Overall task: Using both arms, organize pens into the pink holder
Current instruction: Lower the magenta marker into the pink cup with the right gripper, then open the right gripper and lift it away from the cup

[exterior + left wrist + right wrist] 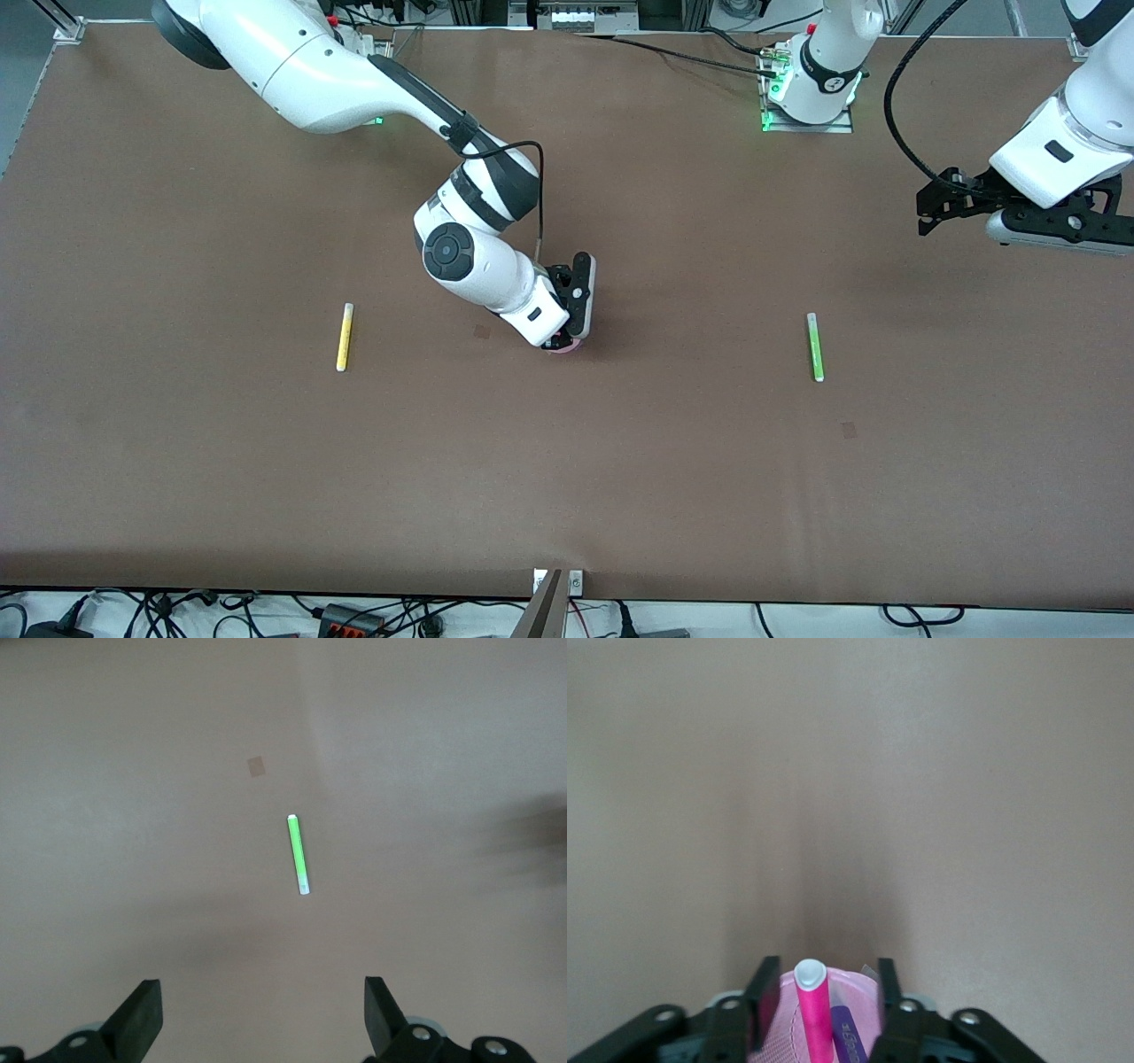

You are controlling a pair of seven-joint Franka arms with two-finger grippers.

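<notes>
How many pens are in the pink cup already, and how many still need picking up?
Two look done: the magenta pen and the purple pen stand in the pink holder. The right gripper sits open right over that holder, its fingers either side of the pens. Two are left: the yellow pen and the green pen lie on the table. The left gripper is open above the green one.

green pen [299, 854] lies on the table [133, 815] past spread fingers [142, 1014].

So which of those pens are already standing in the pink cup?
The magenta pen and the purple pen, standing in the pink cup. The yellow pen and green pen lie flat on the table.
</notes>
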